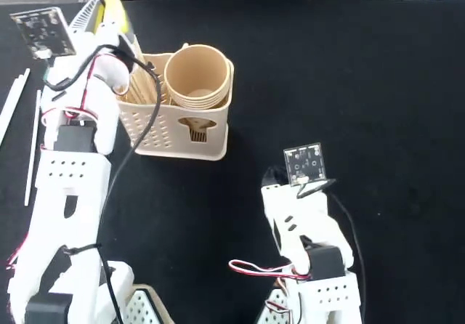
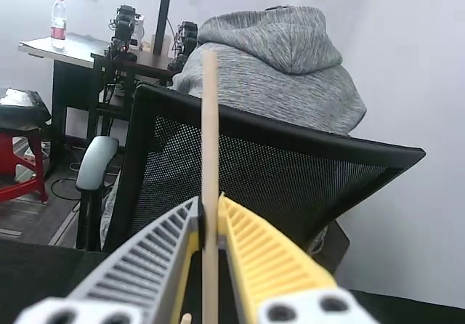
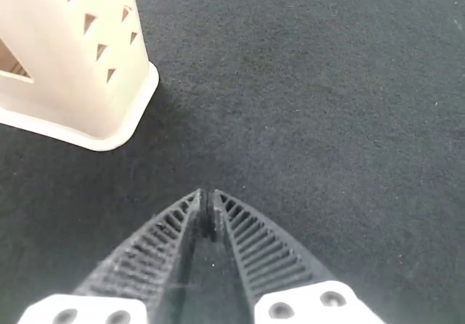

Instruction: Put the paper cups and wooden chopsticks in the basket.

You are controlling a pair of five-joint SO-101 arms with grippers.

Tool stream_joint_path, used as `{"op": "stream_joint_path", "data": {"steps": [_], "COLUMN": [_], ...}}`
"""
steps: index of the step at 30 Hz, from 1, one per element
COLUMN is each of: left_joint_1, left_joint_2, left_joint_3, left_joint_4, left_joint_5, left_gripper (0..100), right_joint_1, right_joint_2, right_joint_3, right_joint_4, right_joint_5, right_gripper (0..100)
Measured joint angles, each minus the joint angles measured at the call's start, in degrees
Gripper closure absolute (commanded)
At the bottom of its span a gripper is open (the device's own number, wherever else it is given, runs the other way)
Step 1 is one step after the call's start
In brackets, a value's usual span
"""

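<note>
Black table (image 1: 378, 84) | left tool (image 2: 209, 202) clamps chopstick (image 2: 210, 120) | right tool (image 3: 208, 193) apparently clenched, empty

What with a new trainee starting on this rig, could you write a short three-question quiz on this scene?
1. Multiple choice: relative to the basket, the stacked paper cups are A) inside it, B) beside it, C) under it.
2. True or false: the right end effector is open.
3. Fill in: the left end effector is shut on a wooden ____.

Key: 1 A. 2 False: it is shut, with nothing in it. 3 chopstick.
</note>
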Motion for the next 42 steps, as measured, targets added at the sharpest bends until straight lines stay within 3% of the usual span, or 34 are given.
{"op": "stream_joint_path", "data": {"steps": [5,9,15,22,29,35,42], "left_joint_1": [0.18,3.16,1.14,-13.71,-29.27,-32.53,-35.43], "left_joint_2": [-1.05,-6.59,-12.57,-10.81,2.2,21.98,49.58], "left_joint_3": [2.46,1.85,-4.48,-15.82,-19.25,-24.97,-40.7], "left_joint_4": [3.78,16.18,31.47,50.81,57.67,58.2,59.96], "left_joint_5": [0.26,0.26,0.26,-0.09,-8.53,-18.02,-21.63], "left_gripper": [83,82,82,82,82,82,83], "right_joint_1": [0.0,0.0,0.0,0.0,0.0,0.0,0.0], "right_joint_2": [0.0,0.0,0.0,0.0,0.0,0.0,0.0], "right_joint_3": [0.0,0.0,0.0,0.0,0.0,0.0,0.0], "right_joint_4": [0.0,0.0,0.0,0.0,0.0,0.0,0.0], "right_joint_5": [0.0,0.0,0.0,0.0,0.0,0.0,0.0], "right_gripper": [98.5,98.5,98.5,98.5,98.5,98.5,98.5]}}
